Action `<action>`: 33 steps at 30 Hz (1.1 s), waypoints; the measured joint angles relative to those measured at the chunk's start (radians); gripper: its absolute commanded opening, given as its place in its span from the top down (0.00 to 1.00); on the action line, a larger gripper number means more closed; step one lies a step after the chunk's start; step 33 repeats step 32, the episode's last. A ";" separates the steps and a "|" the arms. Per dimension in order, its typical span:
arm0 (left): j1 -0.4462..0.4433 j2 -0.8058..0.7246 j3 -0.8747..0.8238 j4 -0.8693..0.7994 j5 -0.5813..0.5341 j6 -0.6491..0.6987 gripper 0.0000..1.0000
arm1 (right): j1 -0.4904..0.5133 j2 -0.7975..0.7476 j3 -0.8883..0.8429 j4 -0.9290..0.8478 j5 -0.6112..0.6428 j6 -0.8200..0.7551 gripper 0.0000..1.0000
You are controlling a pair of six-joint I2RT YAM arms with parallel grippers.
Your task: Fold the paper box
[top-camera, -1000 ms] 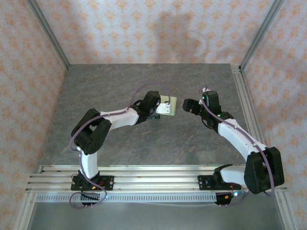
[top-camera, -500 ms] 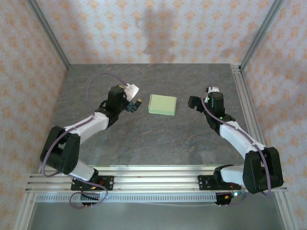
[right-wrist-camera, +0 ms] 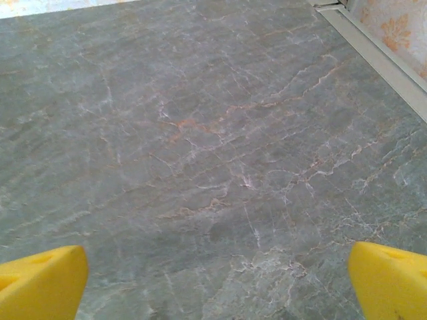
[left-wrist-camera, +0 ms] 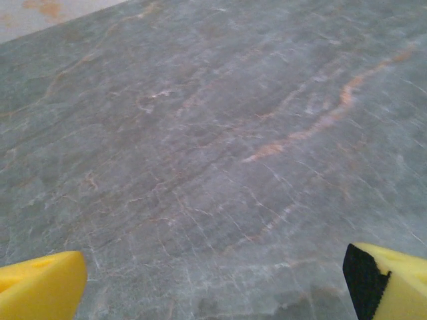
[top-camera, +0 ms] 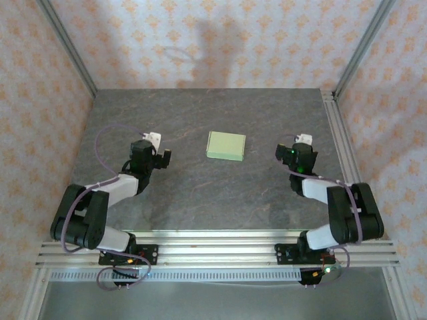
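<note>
The paper box (top-camera: pixel 226 145) lies closed and flat on the grey table, a small pale-green rectangle near the middle, with nothing touching it. My left gripper (top-camera: pixel 162 157) is drawn back to the box's left, well apart from it, and stands open. In the left wrist view its yellow fingertips (left-wrist-camera: pixel 41 292) sit at the bottom corners with bare table between them. My right gripper (top-camera: pixel 280 151) is pulled back to the box's right, also open. The right wrist view has its yellow fingertips (right-wrist-camera: pixel 390 279) wide apart over bare table.
The marbled grey table (top-camera: pixel 200 193) is bordered by patterned walls on three sides. A metal rail (top-camera: pixel 339 143) runs along its right edge, also seen as the metal rail (right-wrist-camera: pixel 380 60) in the right wrist view. Both arm bases sit on the aluminium frame (top-camera: pixel 213 247) at the near edge.
Both arms have retreated from the box toward their own sides and folded back. The left gripper, which was over the box a second ago, has left it lying closed on the table.
</note>
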 measured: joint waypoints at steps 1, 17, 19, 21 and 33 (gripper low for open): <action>0.011 0.005 -0.018 0.032 -0.005 -0.019 0.00 | -0.016 0.029 -0.016 0.043 -0.012 -0.003 0.00; 0.107 0.064 -0.095 0.250 -0.025 -0.153 0.00 | -0.101 0.088 -0.061 0.246 -0.116 0.002 0.01; 0.107 0.064 -0.095 0.255 -0.025 -0.154 0.00 | -0.101 0.088 -0.061 0.249 -0.116 0.002 0.01; 0.107 0.064 -0.095 0.259 -0.025 -0.154 0.00 | -0.101 0.088 -0.061 0.253 -0.116 0.002 0.01; 0.107 0.064 -0.095 0.261 -0.025 -0.156 0.00 | -0.101 0.088 -0.061 0.253 -0.116 0.005 0.01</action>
